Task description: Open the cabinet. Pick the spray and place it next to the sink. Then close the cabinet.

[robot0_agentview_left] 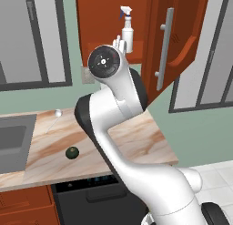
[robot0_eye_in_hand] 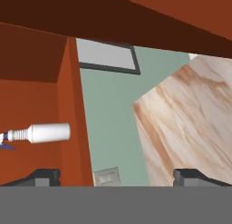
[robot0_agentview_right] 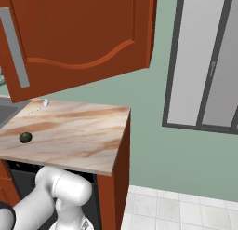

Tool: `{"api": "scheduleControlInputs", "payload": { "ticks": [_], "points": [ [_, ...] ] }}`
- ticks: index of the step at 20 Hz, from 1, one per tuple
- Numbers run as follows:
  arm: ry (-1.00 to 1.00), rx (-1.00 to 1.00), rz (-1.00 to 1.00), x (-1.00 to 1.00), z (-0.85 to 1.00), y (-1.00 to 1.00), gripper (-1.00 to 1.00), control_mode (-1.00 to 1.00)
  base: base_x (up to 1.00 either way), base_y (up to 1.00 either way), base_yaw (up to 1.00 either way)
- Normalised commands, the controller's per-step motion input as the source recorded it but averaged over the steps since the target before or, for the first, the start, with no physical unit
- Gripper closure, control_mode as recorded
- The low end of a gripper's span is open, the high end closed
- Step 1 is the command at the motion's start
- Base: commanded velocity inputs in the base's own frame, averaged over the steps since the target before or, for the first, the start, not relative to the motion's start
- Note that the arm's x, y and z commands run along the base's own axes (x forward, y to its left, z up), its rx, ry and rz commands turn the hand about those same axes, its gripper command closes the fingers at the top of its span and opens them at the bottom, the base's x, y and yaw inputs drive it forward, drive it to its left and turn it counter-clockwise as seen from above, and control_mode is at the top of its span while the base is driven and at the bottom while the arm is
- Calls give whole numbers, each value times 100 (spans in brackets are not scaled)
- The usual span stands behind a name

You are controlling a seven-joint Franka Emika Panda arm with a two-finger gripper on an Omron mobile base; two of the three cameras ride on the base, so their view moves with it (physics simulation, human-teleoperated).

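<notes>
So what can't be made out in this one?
- Pincer: left base view, behind the arm's wrist; hand view shows two wide-apart tips.
- Sink: cut by the left edge in both base views.
- Cabinet interior: right base view, open door blocks it.

You see the spray (robot0_agentview_left: 127,32) upright inside the open cabinet (robot0_agentview_left: 113,23), above the counter (robot0_agentview_left: 136,142); the sink (robot0_agentview_left: 13,140) lies left, a ball (robot0_agentview_left: 72,152) between
</notes>
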Motion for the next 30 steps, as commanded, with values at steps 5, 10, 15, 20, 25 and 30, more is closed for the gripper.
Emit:
{"api": "scheduleControlInputs", "payload": {
  "ticks": [5, 10, 15, 20, 25, 30],
  "points": [
    [0, 3, -6, 20, -9, 0, -100, -100, 0, 0, 0],
    [0, 6, -10, 0, 0, 0, -100, -100, 0, 0, 0],
    [2, 9, -12, -4, 0, -2, -100, -100, 0, 0, 0],
    [1, 10, -14, -15, 0, -1, -100, -100, 0, 0, 0],
    [0, 10, -14, -24, 0, -5, -100, -100, 0, 0, 0],
    [0, 11, -16, -34, 0, -11, -100, -100, 0, 0, 0]
  ]
}}
